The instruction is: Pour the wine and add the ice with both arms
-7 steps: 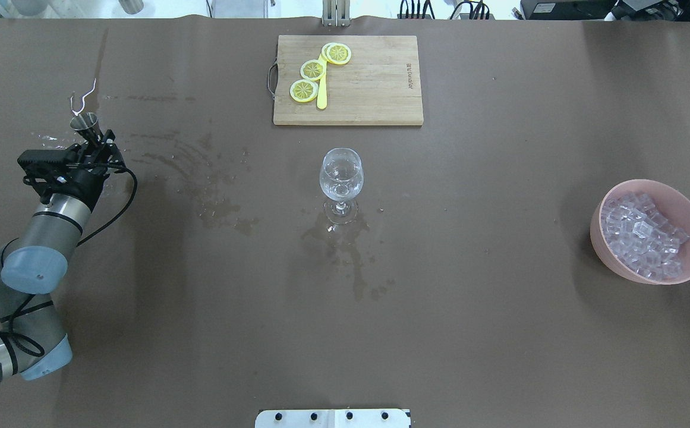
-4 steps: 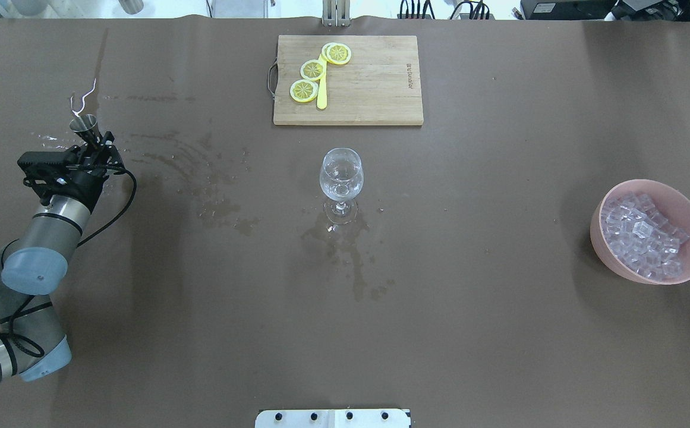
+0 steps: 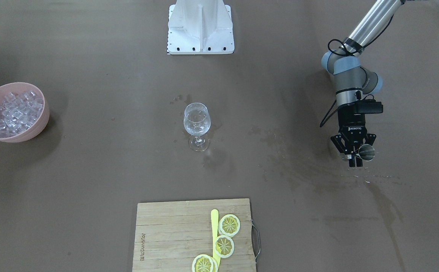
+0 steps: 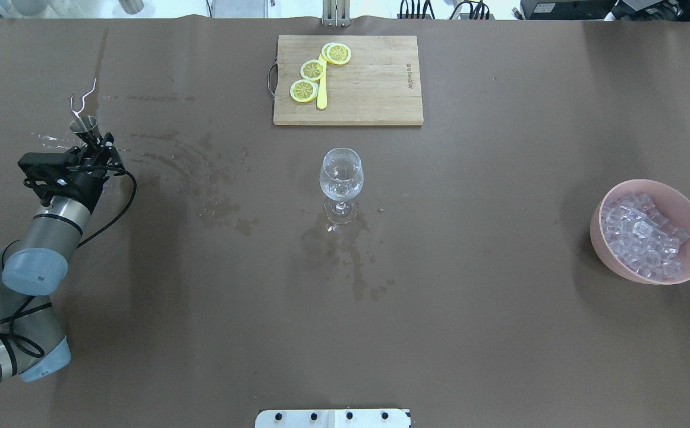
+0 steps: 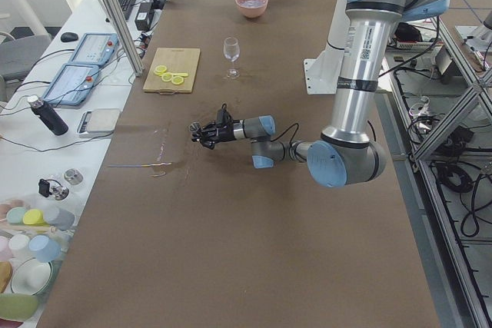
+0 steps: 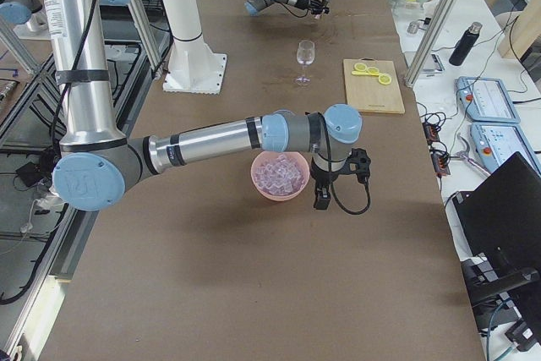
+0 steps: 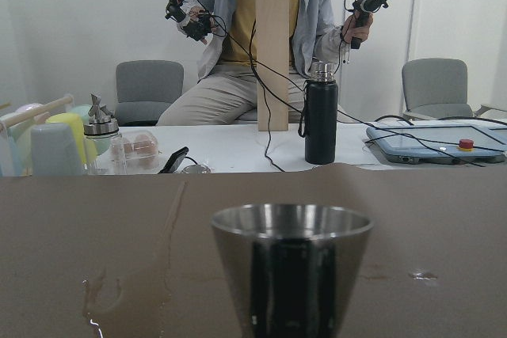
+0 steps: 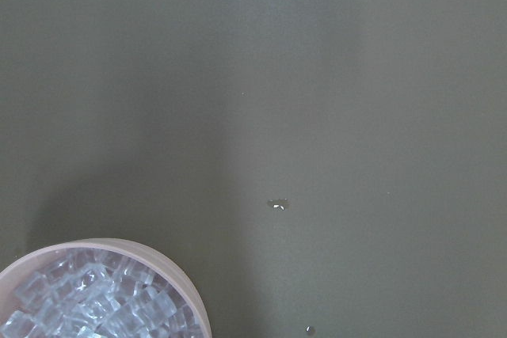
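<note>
My left gripper [image 4: 91,144] lies level, low over the table's far left, shut on a small steel cup [image 4: 84,125]. The cup stands upright and fills the left wrist view [image 7: 291,267]; it also shows from the front [image 3: 366,152] at the gripper [image 3: 355,155]. A clear wine glass [image 4: 341,174] stands mid-table. The ice [image 4: 642,238] fills a pink bowl [image 4: 599,244] at the right. My right gripper [image 6: 321,199] points down beside that bowl; I cannot tell if it is open. Its wrist view shows the ice [image 8: 103,306] at the lower left.
A wooden board [image 4: 374,83] with lemon slices [image 4: 312,69] lies at the far edge behind the glass. Wet patches [image 4: 345,244] mark the brown cover around the glass and toward the left gripper. A streak of spilled water glints beyond the cup. The white base [image 4: 333,418] is at the near edge.
My left gripper with the steel cup has shifted very slightly toward the robot. The glass, bowl and board have not moved.
</note>
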Controlling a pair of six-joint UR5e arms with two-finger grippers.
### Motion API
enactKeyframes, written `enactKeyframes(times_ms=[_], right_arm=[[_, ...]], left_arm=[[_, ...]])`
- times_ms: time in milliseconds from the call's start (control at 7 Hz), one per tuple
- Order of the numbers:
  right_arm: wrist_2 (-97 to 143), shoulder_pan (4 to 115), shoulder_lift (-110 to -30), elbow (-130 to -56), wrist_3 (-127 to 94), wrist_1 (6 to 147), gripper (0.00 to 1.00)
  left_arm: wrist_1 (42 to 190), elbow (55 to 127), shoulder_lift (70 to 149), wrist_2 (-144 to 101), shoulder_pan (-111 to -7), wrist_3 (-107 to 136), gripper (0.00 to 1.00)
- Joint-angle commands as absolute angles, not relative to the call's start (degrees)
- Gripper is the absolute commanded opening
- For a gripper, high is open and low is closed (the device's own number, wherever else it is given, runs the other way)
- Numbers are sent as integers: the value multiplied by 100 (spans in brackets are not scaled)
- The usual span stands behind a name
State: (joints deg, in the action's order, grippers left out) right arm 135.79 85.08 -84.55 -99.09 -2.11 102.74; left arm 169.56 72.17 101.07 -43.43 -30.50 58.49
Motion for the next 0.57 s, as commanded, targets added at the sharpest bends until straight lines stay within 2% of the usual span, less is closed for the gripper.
enactKeyframes(times_ms=[0, 143, 286, 429], right_arm=[[13579, 8508, -8455, -9905, -211, 10274, 100], [13579, 8508, -8455, -9905, -211, 10274, 100], [13579, 8508, -8455, -9905, -211, 10274, 100], [13579, 8508, -8455, -9905, -202, 10274, 100]], left_arm=[[16963, 7216, 10107, -4342, -3041, 5862, 27], [16963, 7207, 10107, -4342, -3041, 5862, 39], [16954, 7207, 10099, -4342, -3041, 5827, 40], [16954, 7207, 10099, -4333, -3041, 5801, 49]])
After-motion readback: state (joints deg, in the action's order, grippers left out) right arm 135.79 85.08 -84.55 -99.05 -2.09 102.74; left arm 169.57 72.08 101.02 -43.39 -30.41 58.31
